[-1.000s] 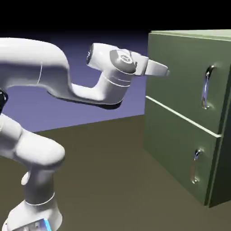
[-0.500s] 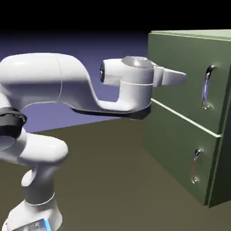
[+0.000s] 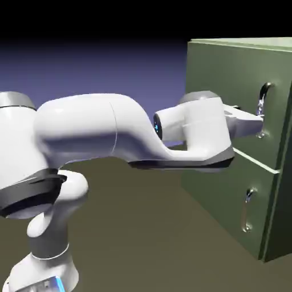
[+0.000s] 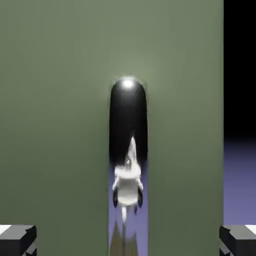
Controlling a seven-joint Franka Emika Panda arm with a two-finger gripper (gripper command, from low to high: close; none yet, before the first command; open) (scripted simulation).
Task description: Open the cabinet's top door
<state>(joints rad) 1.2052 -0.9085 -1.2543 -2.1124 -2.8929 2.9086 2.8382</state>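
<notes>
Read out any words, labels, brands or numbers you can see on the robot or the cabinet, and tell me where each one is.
No readable text anywhere.
Robot base: small markings beside the blue light, too small to read.
Cabinet: none visible.

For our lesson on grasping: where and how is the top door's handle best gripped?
Probably by the middle of the upright bar, coming straight at the door's front, one finger each side: it is slim, long and bowed outward.
</notes>
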